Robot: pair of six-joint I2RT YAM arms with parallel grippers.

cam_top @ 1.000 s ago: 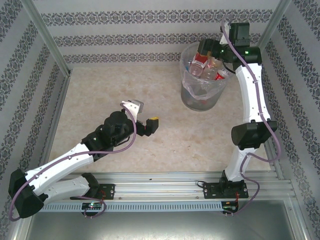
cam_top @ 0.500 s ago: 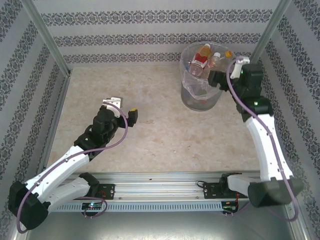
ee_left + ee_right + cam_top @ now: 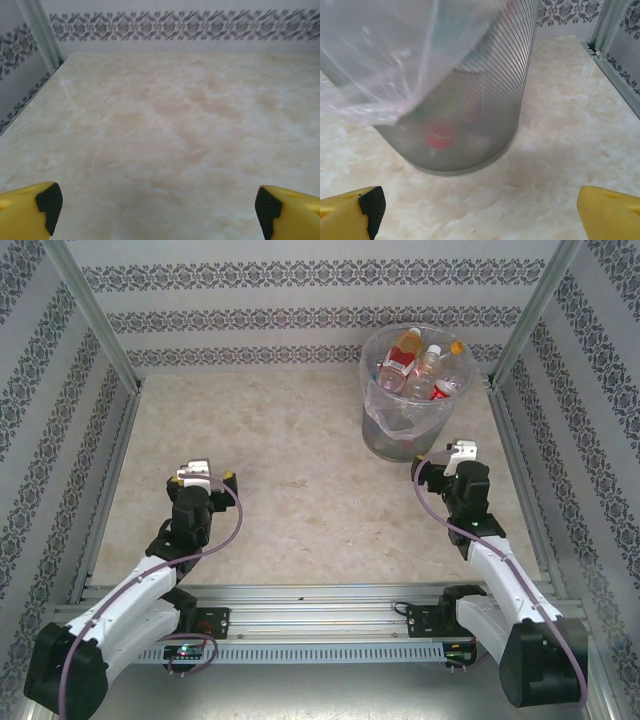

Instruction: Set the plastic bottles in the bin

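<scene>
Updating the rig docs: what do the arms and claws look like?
White link shells and black joint housings on the left arm and right arm, with a purple cable looping along each. The left claw and right claw have yellow fingers with black pads; a white block tops each wrist.

We count one bin [image 3: 400, 435] on one table [image 3: 300, 460], and two hands, a left hand [image 3: 155, 202] and a right hand [image 3: 480, 200]. Of the plastic bottles [image 3: 415, 365] heaped in the bin we make out at least four. The pile hides the full number.
</scene>
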